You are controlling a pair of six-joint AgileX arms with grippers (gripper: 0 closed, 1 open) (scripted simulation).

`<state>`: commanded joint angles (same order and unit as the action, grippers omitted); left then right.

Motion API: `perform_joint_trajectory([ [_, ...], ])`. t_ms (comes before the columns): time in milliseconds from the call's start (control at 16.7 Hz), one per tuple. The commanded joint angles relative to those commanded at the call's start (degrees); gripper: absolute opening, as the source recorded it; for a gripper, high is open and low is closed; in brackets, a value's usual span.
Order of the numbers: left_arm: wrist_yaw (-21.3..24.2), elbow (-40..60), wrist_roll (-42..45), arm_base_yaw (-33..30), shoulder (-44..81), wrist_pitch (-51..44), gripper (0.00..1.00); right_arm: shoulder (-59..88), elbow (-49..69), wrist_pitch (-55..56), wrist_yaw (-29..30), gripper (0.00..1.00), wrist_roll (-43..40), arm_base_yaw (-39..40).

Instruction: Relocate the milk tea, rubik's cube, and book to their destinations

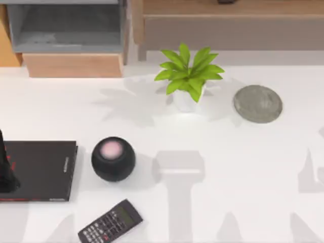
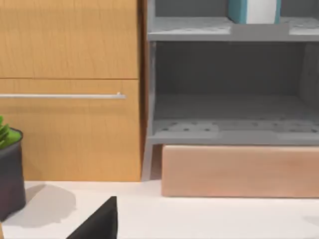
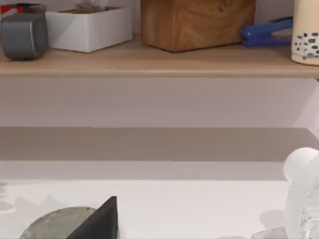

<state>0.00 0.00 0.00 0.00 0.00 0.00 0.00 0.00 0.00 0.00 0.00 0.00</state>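
Whether either pincer is open or closed cannot be told. The left arm (image 1: 6,169) rises at the bench's (image 1: 228,162) left edge over a flat black book (image 1: 40,169). The teal book (image 2: 238,11) stands half cut off on a grey shelf (image 2: 224,30); the milk tea (image 3: 306,35) sits on a wooden shelf (image 3: 149,62).

plant (image 1: 188,76) | grey disc (image 1: 257,104) | black speaker (image 1: 113,158) | calculator (image 1: 110,223) | black book (image 1: 40,169)

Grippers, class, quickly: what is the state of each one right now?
Left gripper: cannot be told.
Right gripper: cannot be told.
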Motion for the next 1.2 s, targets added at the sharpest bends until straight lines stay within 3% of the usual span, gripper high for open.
perform_joint_trajectory([
  [240, 0.0, 0.0, 0.0, 0.0, 0.0, 0.0, 1.0, 1.8, 1.7, 1.2, -0.6, 1.0, 0.0, -0.5],
  [480, 0.0, 0.0, 0.0, 0.0, 0.0, 0.0, 1.0, 12.8, 10.0, 7.3, -3.6, 1.0, 0.2, -3.4],
  [1200, 0.0, 0.0, 0.0, 0.0, 0.0, 0.0, 1.0, 82.6, 48.1, 34.5, -16.8, 1.0, 0.4, -18.4],
])
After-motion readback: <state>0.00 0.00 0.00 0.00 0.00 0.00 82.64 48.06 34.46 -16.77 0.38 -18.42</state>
